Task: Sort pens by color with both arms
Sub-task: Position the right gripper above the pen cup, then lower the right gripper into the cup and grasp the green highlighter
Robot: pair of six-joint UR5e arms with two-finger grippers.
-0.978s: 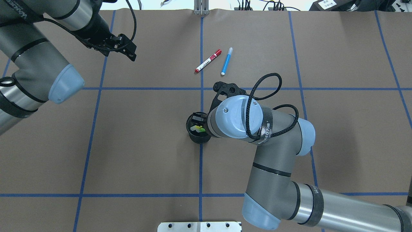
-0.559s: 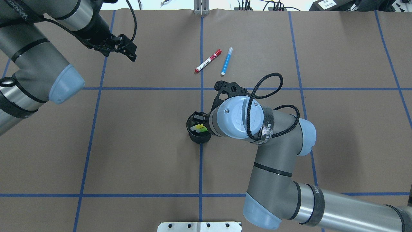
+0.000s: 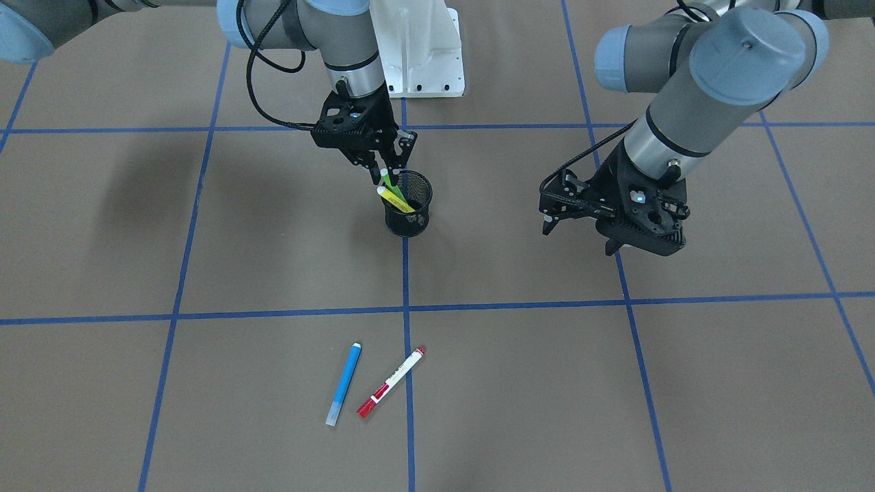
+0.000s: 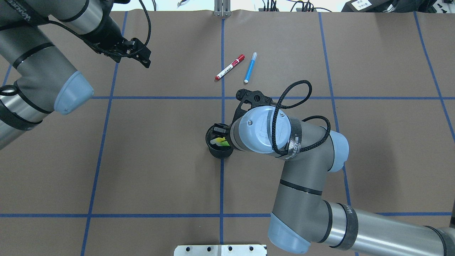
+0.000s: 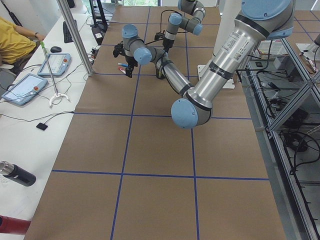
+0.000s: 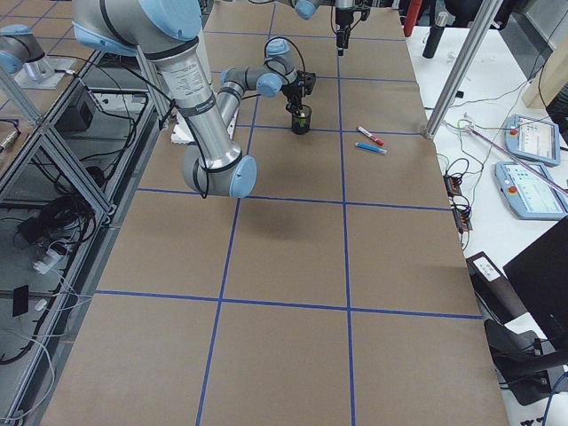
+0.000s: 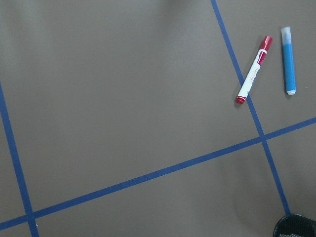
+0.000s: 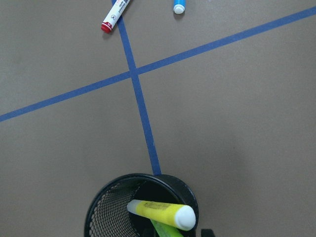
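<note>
Pens in two pairs. The yellow pen [image 3: 396,199] and the green pen [image 3: 389,183] stand slanted inside the black mesh cup [image 3: 408,217], their tops leaning over the rim on the right side. The right tool [image 3: 383,169] hangs directly over the cup with its fingertips at the green pen's top; I cannot tell whether it grips the pen or is spread. The blue pen [image 3: 344,383] and the red-capped white pen [image 3: 390,381] lie flat on the bench [image 3: 205,239], well beyond the cup on its far side from the robot, near each other but apart. The left tool [image 4: 145,57] hovers well to the cup's left, fingers spread, holding nothing.
</note>
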